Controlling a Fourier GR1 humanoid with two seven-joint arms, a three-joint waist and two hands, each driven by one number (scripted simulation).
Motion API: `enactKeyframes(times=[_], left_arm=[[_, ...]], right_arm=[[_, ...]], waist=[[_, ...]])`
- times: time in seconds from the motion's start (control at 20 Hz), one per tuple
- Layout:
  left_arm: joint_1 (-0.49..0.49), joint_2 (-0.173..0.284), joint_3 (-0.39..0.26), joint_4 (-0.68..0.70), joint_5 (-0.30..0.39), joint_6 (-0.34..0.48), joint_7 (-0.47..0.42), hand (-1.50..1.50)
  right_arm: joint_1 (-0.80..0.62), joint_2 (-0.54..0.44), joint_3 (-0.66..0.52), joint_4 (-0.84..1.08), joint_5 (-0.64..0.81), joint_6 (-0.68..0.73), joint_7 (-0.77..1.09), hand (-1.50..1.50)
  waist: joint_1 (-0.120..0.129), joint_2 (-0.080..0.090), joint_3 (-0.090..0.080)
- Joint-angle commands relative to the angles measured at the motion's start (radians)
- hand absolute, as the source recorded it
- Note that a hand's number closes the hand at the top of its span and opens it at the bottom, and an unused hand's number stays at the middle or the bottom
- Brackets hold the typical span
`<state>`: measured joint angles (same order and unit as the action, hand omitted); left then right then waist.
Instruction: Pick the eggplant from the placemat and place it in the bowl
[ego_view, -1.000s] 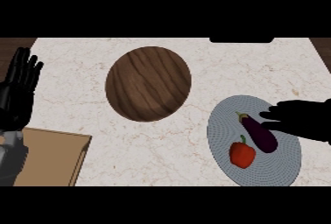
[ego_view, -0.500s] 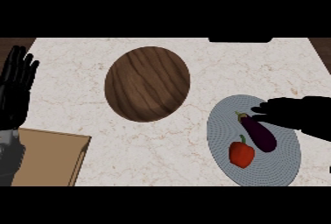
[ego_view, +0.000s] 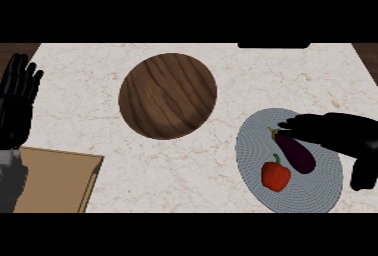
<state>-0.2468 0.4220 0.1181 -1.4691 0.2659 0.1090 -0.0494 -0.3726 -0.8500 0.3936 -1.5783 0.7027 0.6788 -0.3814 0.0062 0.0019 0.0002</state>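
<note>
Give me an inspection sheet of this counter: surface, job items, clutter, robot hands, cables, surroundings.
Surface: pale marble counter.
Job's things: eggplant lies on the grey round placemat; wooden bowl sits left of the placemat, nothing in it.
Clutter: red bell pepper on the placemat beside the eggplant; tan board at lower left.
Robot hands: right robot hand over the eggplant's stem end, not closed round it; left robot hand open, resting at the left edge.
Cables: nothing seen.
Surroundings: dark object at the far edge.
</note>
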Motion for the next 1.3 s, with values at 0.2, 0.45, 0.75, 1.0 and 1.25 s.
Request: enactKeyframes(times=[0.2,0.45,0.75,1.0,1.25], left_arm=[[0.033,-0.032,0.017,-0.004,-0.028,-0.015,-0.017,0.0],[0.057,-0.044,0.027,-0.011,-0.03,-0.047,-0.024,0.0],[0.083,-0.033,0.051,-0.11,-0.03,-0.047,0.049,0.0],[-0.013,-0.055,0.059,0.041,-0.074,-0.059,-0.025,0.0],[0.0,-0.08,0.06,0.052,-0.093,-0.061,-0.029,0.0]], right_arm=[[-0.057,0.05,-0.011,0.262,0.124,-0.094,-0.223,-1.5],[-0.007,0.119,0.021,0.244,0.178,-0.136,-0.213,-1.5],[-0.027,0.146,0.015,0.251,0.221,-0.115,-0.215,-1.5],[-0.069,0.235,0.019,0.35,0.297,-0.13,-0.21,-1.5],[-0.078,0.272,-0.002,0.383,0.343,-0.13,-0.218,-1.5]], waist=[[0.006,0.001,0.0],[0.0,-0.001,0.0],[0.001,-0.003,0.0],[-0.003,-0.001,0.0],[-0.004,-0.001,0.0]])
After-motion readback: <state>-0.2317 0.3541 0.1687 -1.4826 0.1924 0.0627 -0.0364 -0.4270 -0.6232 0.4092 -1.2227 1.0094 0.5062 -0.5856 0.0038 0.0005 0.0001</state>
